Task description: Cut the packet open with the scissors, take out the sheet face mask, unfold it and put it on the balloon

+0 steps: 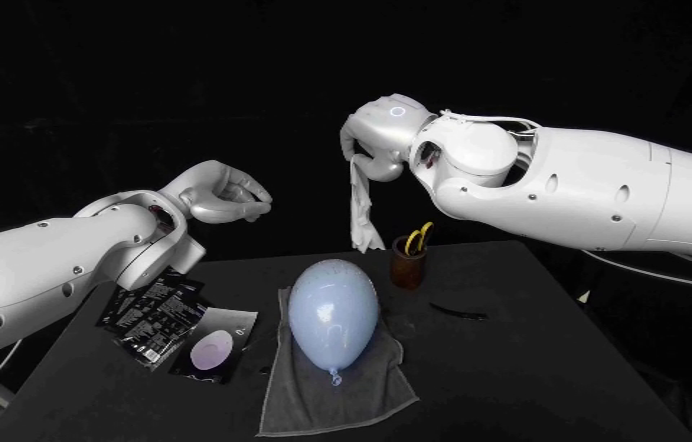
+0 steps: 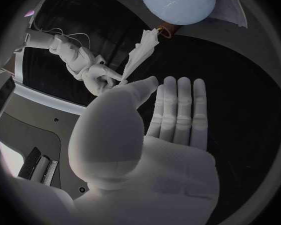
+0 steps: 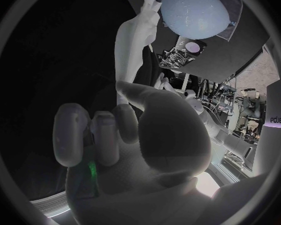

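Observation:
My right hand (image 1: 378,137) is raised above the table's back edge and pinches the top of the white sheet mask (image 1: 361,205), which hangs down as a folded, narrow strip. The same mask (image 3: 134,40) rises from the fingers of that hand (image 3: 115,135) in the right wrist view. The pale blue balloon (image 1: 333,310) lies on a grey towel (image 1: 346,387) at the table's middle. My left hand (image 1: 224,192) hovers over the table's left side with nothing in it; its fingers (image 2: 178,110) are loosely curled, facing the mask (image 2: 139,55) and the balloon (image 2: 178,2).
A brown cup (image 1: 408,262) with yellow-handled scissors (image 1: 418,237) stands behind the balloon. Black packets (image 1: 152,312) lie at the left, with a dark piece showing a pale oval (image 1: 214,350) beside them. A thin black strip (image 1: 459,311) lies right of the balloon.

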### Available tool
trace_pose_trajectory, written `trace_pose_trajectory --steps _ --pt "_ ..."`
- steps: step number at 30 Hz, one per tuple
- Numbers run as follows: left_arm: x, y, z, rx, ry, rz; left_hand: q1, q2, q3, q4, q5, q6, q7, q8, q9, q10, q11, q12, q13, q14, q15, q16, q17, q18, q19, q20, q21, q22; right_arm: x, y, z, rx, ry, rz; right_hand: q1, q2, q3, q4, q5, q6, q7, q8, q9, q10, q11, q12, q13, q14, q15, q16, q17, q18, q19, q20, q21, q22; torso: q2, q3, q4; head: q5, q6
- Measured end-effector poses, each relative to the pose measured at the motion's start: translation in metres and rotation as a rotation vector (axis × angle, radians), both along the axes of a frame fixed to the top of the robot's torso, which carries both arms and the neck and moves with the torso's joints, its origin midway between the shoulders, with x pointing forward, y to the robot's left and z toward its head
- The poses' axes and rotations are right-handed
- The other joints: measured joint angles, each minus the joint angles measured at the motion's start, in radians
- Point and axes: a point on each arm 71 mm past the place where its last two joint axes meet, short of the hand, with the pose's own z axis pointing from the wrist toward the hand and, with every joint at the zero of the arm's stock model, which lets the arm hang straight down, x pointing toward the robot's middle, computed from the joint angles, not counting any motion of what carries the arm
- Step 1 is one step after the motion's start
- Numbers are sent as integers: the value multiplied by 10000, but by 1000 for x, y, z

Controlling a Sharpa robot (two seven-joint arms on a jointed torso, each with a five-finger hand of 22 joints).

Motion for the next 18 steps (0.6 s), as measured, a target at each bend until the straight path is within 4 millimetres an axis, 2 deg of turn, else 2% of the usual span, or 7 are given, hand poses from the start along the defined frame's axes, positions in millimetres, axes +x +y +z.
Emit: trace_pose_trajectory --steps 3,8,14,18 --pt "0 0 -3 12 77 -25 -14 -14 -138 39 0 -51 43 -77 -11 -35 35 0 -32 -39 -29 0 -10 -2 36 36 -105 -82 0 0 0 -27 19 -26 0 0 0 0 0 -6 6 1 0 0 0 0 2 0 0 -1 1 0 0 1 0 0 5 -3 2 -19 -20" --pt "-1 -1 -5 -16 107 -63 -14 -14 -337 198 0 -108 31 -144 -20 -169 98 -100 -89 -146 51 38 -40 -6 119 42 -285 -219 1 0 -1 -109 77 -108 0 0 -1 -1 -1 -13 13 17 0 -1 0 8 6 0 0 -22 5 0 -1 1 0 -2 5 -3 6 -64 -22" --pt "-3 -12 -3 -628 30 -167 -41 -41 -602 500 -1 -228 121 -182 -18 -1154 363 -841 -565 -486 238 38 -148 -13 164 87 -713 -536 4 0 -2 -253 170 -238 0 0 -2 -2 -2 -14 14 17 0 -1 0 48 8 0 0 2 7 0 -2 2 0 -7 5 -12 5 -94 -12" --pt "-6 -25 0 -1367 -90 -234 2 3 -602 553 -1 -172 176 -151 28 -1203 410 -996 -754 -518 270 81 -186 -14 199 122 -819 -631 5 2 -2 -277 182 -246 0 0 16 15 -3 -15 15 15 0 -1 0 48 8 0 0 2 7 0 -3 3 0 -8 5 -15 0 -79 14"
